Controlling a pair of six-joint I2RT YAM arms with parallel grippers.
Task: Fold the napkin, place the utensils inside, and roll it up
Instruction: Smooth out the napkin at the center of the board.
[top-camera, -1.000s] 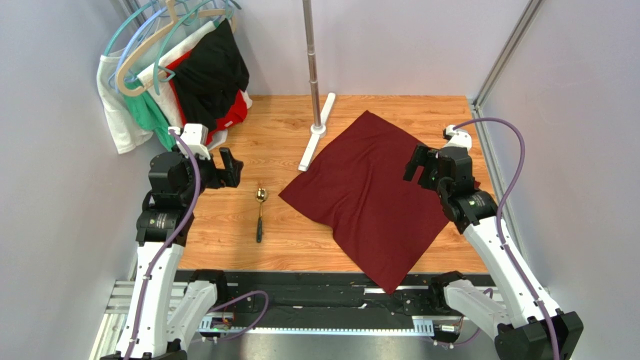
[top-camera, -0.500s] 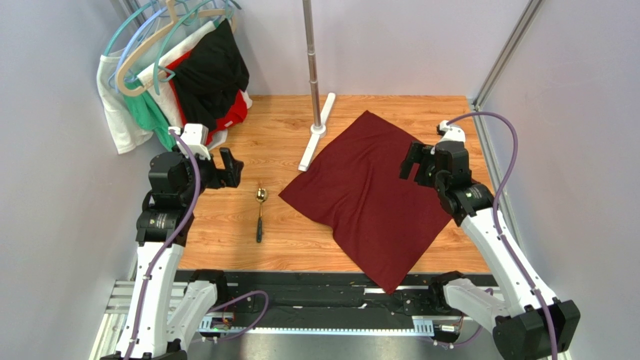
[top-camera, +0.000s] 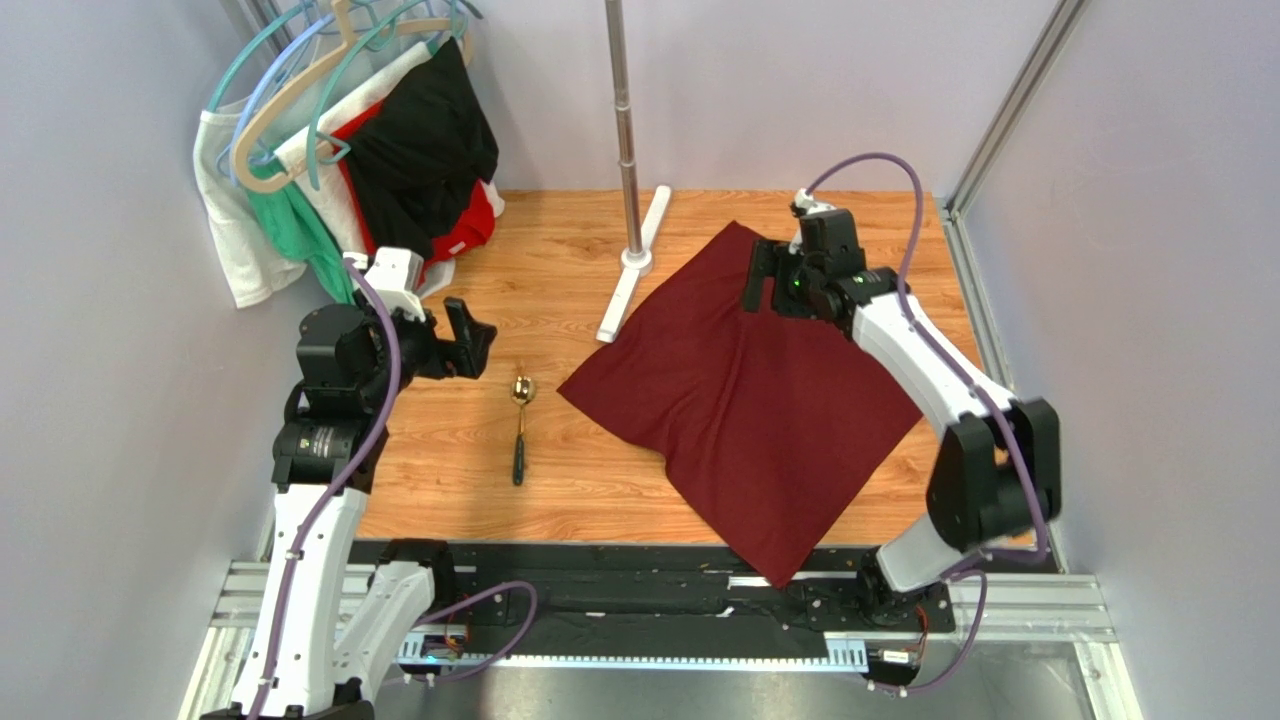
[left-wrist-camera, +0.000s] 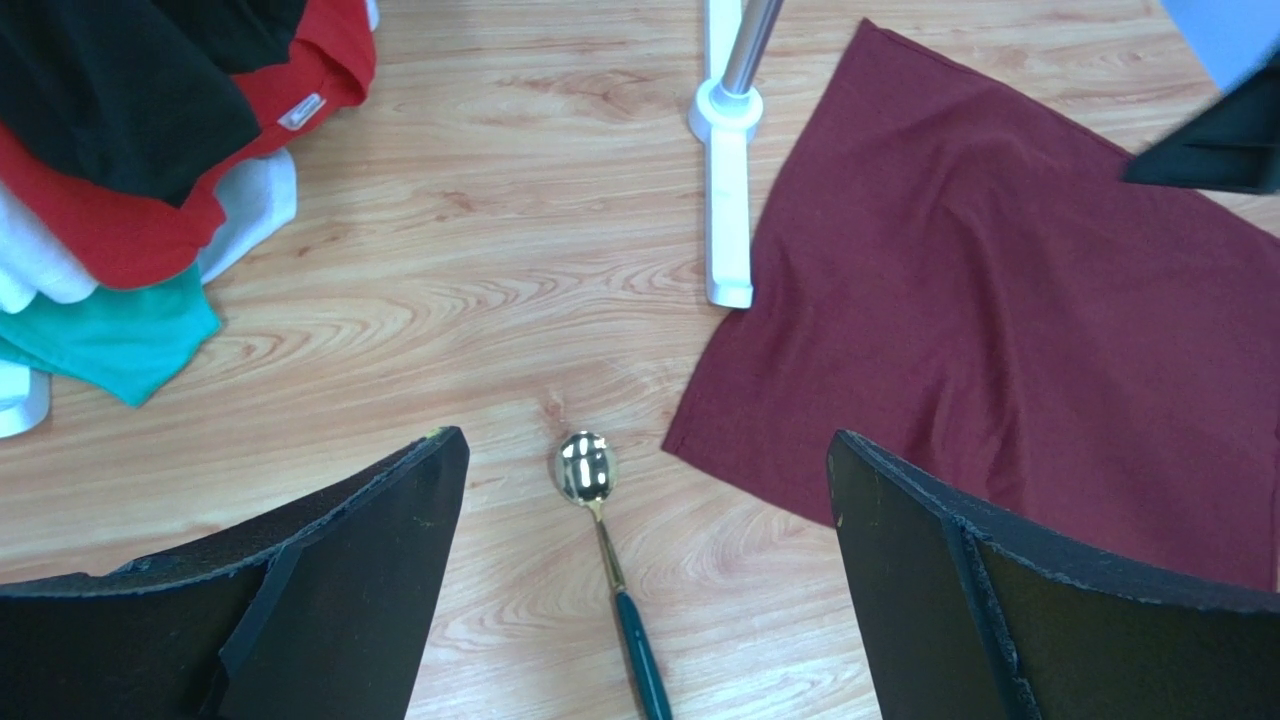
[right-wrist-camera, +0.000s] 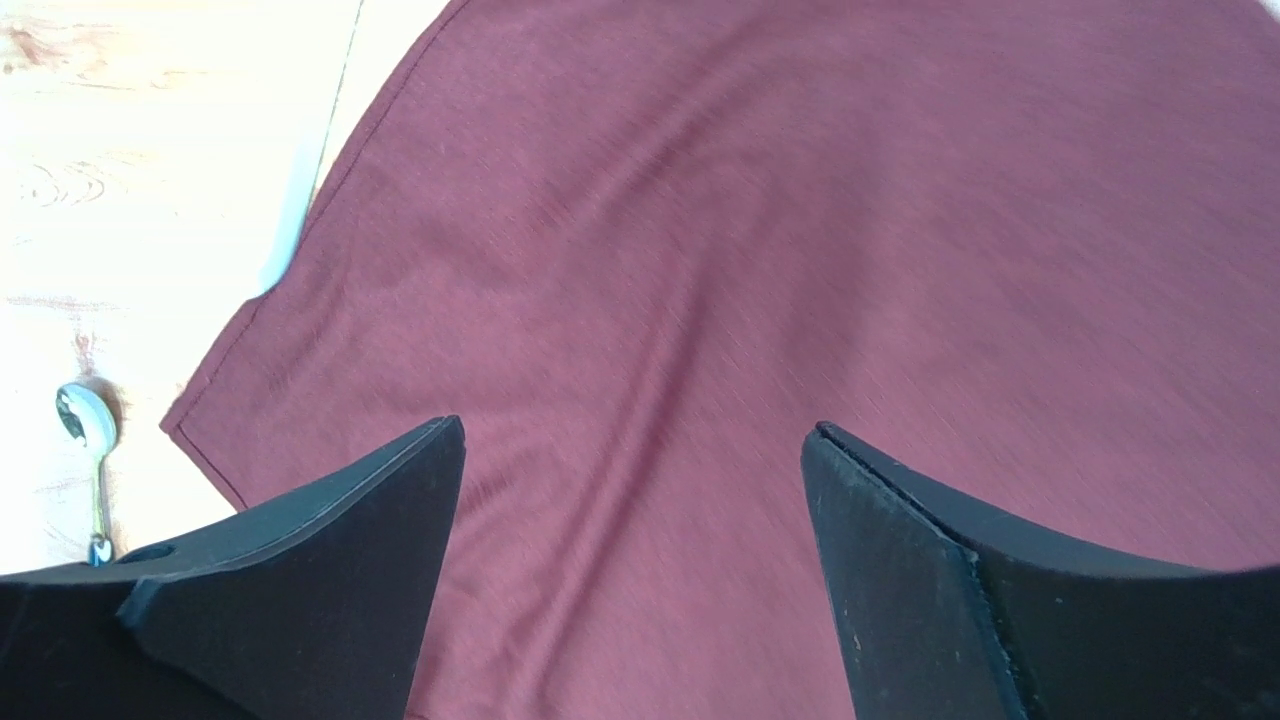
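The maroon napkin (top-camera: 751, 398) lies flat and unfolded on the wooden table, turned like a diamond, its near corner hanging over the front edge. It also fills the right wrist view (right-wrist-camera: 781, 255) and shows at the right of the left wrist view (left-wrist-camera: 1022, 315). The spoon (top-camera: 520, 425), gold bowl and dark handle, lies left of the napkin, bowl away from me (left-wrist-camera: 601, 525) (right-wrist-camera: 90, 450). My right gripper (top-camera: 769, 282) hovers open over the napkin's far corner (right-wrist-camera: 631, 443). My left gripper (top-camera: 463, 336) is open above the table left of the spoon (left-wrist-camera: 643, 450).
A metal pole (top-camera: 622, 105) on a white base (top-camera: 633, 264) stands at the back, touching the napkin's far-left edge. Garments on hangers (top-camera: 361, 150) pile at the back left corner. Grey walls close both sides.
My right arm has swung away from the napkin's right edge, forward and left, to above its far corner. The left arm, spoon and napkin have stayed put.
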